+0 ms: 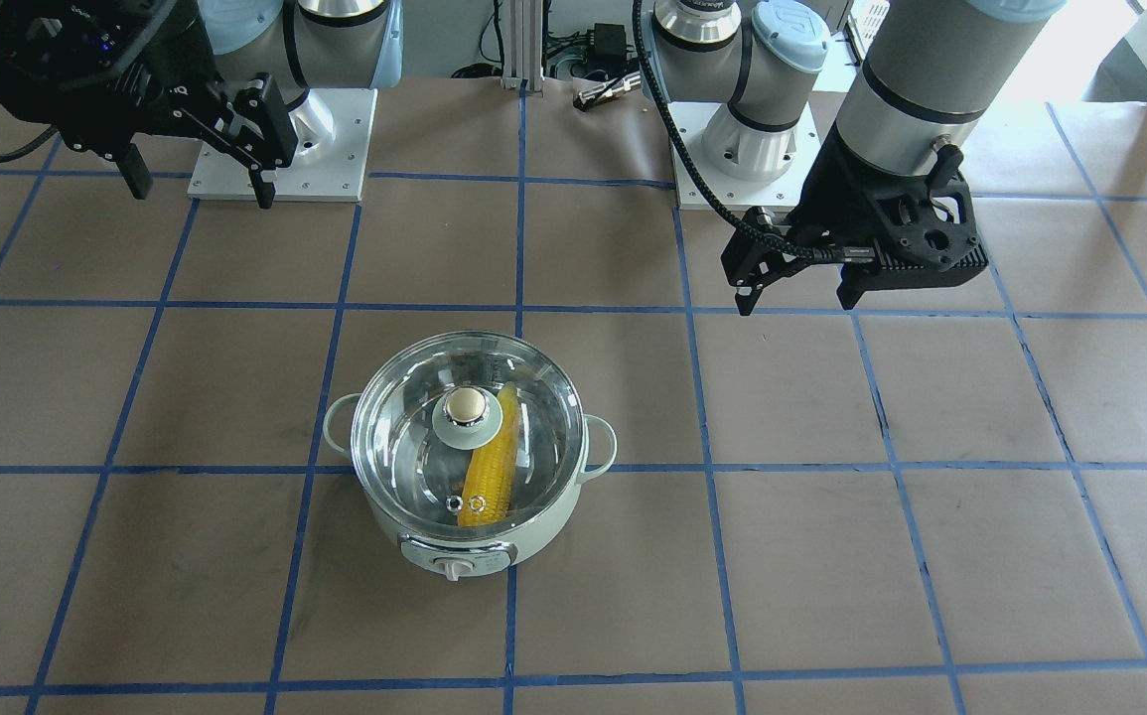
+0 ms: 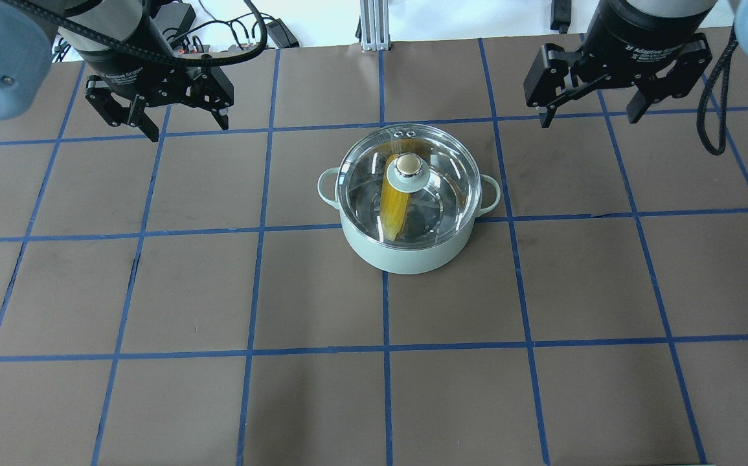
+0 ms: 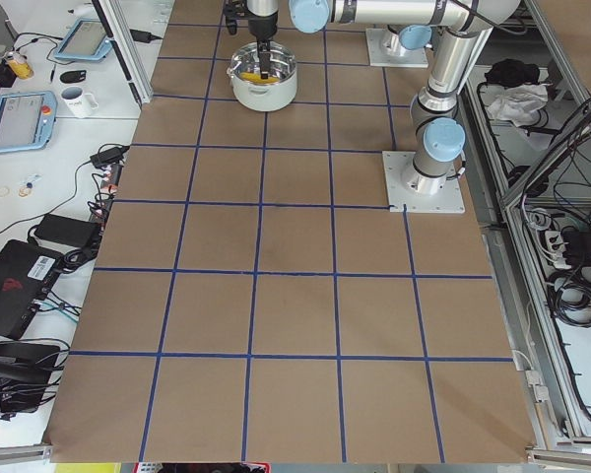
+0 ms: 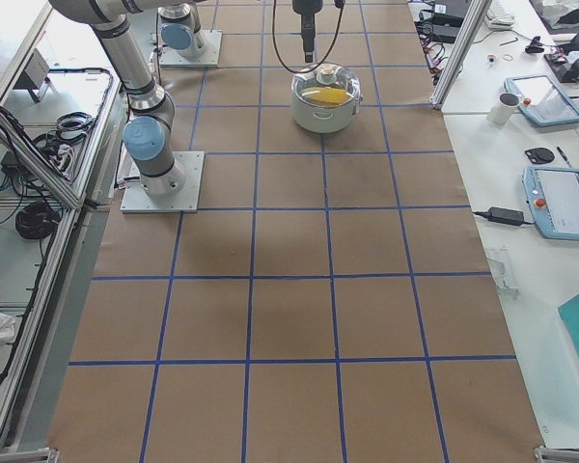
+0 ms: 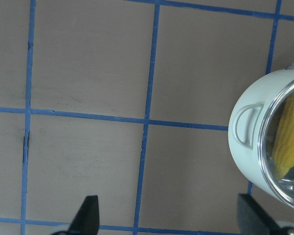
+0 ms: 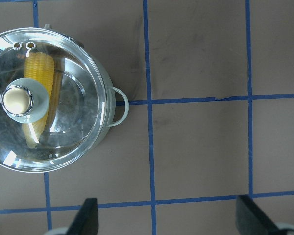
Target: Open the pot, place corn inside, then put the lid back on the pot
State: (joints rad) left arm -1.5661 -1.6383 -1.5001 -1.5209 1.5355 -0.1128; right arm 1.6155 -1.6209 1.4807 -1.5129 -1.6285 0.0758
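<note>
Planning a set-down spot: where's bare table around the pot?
Bare table all round the pot, open squares on every side. Only crowding is overhead, where the left pincer and right pincer hang either side of it.

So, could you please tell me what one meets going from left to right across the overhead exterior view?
left end effector → pot → right end effector

The pot (image 5: 242,147) runs off the left wrist view's edge; the lid's disc (image 1: 454,429) masks some corn (image 1: 492,467).
</note>
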